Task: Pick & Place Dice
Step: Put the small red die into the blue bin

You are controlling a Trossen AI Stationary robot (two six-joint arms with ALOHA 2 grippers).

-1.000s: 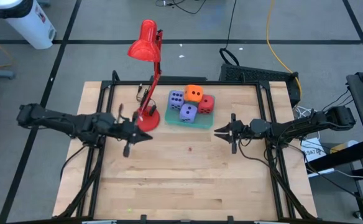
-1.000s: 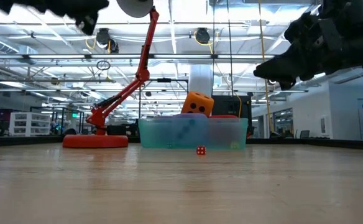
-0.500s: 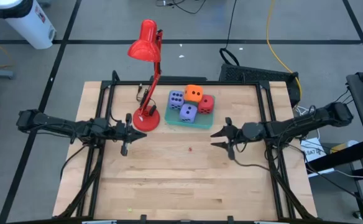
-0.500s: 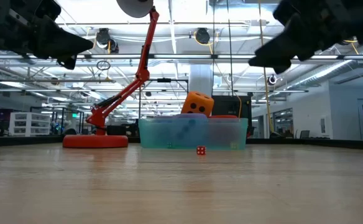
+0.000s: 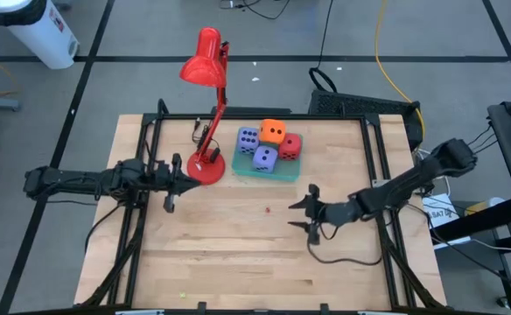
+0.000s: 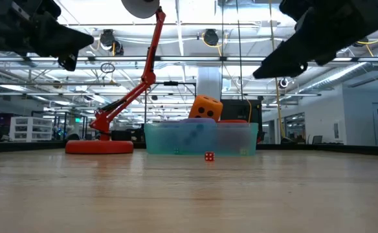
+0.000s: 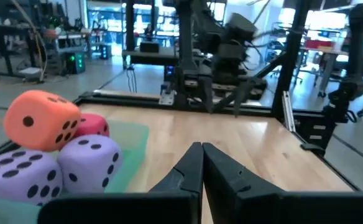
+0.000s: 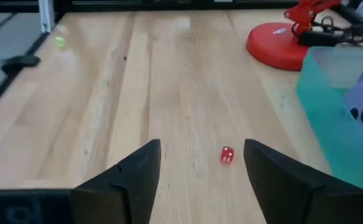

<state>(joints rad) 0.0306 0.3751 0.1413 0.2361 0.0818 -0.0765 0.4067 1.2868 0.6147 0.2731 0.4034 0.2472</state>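
In the teal tray (image 5: 268, 169) — four dice (image 5: 265, 146) (two purple), right gripper (image 5: 309, 213) spread, left gripper (image 5: 173, 179) clenched.

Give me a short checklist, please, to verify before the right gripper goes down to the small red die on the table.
1. Right gripper fingers apart: ok, open.
2. Small red die ahead of the right gripper, between its fingers' line: ok.
3. Die free of neighbours: ok, it lies alone on the bare wood table, apart from the teal tray.
4. Left gripper out of the way: ok, shut, near the red lamp base.
5. Large dice in the tray: ok, the orange die sits on top.
6. Gripper height above the die: ok, well above it.
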